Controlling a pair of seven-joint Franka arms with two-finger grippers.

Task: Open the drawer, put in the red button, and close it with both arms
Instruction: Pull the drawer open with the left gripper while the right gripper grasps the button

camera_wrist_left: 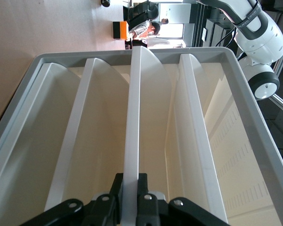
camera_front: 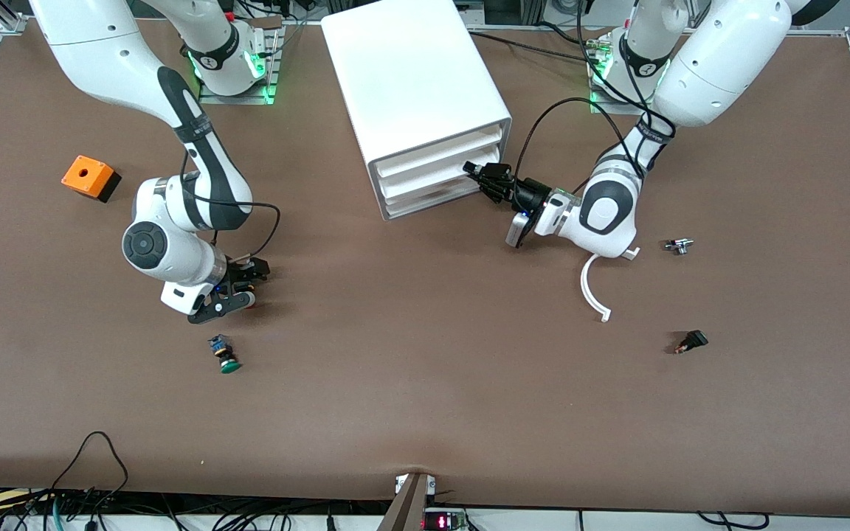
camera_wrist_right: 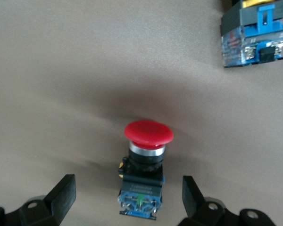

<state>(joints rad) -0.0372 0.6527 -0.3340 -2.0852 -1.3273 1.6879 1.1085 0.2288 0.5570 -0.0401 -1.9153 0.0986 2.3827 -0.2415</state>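
Red button [camera_wrist_right: 148, 132] lies on brown tabletop [camera_front: 425, 383], between spread fingers [camera_wrist_right: 61, 195] of right tool [camera_front: 237, 284], untouched; tool open, low over tabletop at right arm's end. Button: glossy red mushroom cap, metal collar, black body, blue base. Green-capped button [camera_front: 224, 354] just at 6 o'clock of right tool in front view. Left tool [camera_front: 490, 181] at front of white plastic drawer cabinet [camera_front: 425, 103], fingers [camera_wrist_left: 115, 195] closed on thin white drawer edge [camera_wrist_left: 132, 141]. Orange box [camera_front: 87, 177] toward right arm's end, matte, square, with round hole.
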